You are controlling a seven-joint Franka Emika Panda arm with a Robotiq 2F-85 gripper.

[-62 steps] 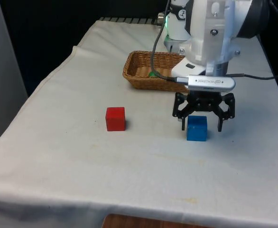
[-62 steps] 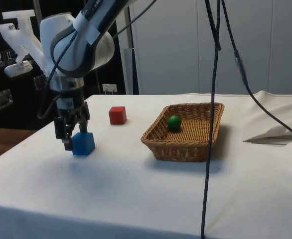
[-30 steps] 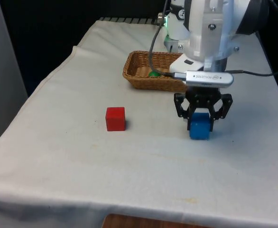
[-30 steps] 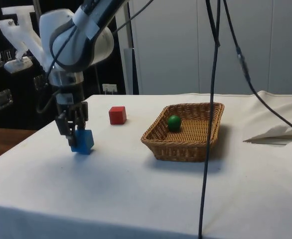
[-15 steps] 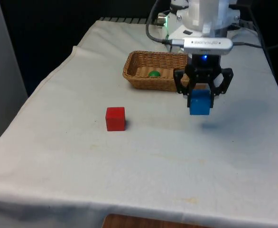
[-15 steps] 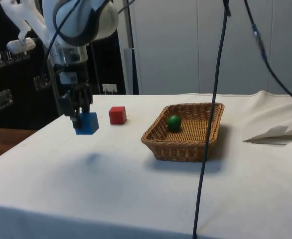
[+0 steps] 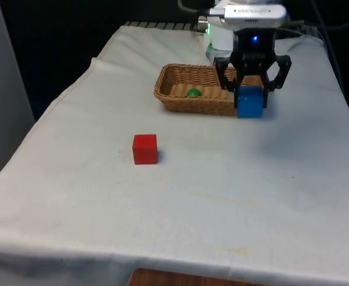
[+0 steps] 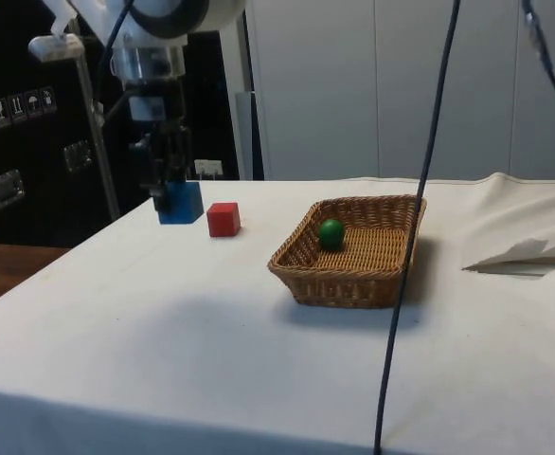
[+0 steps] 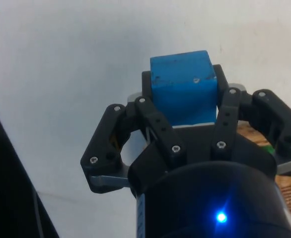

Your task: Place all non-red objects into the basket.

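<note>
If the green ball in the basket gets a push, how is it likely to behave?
The green ball is round, so it would probably roll rather than slide. The basket has raised woven walls around it, so it would likely stay inside. The weave looks rough, which may slow it soon. The hand, holding the blue cube, is not touching it.

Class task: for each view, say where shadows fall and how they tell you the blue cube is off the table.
Front view: the blue cube, held by the end effector, casts only a faint patch on the cloth. Side view: its soft shadow lies well below it; the red cube and basket have shadows touching their bases.
</note>
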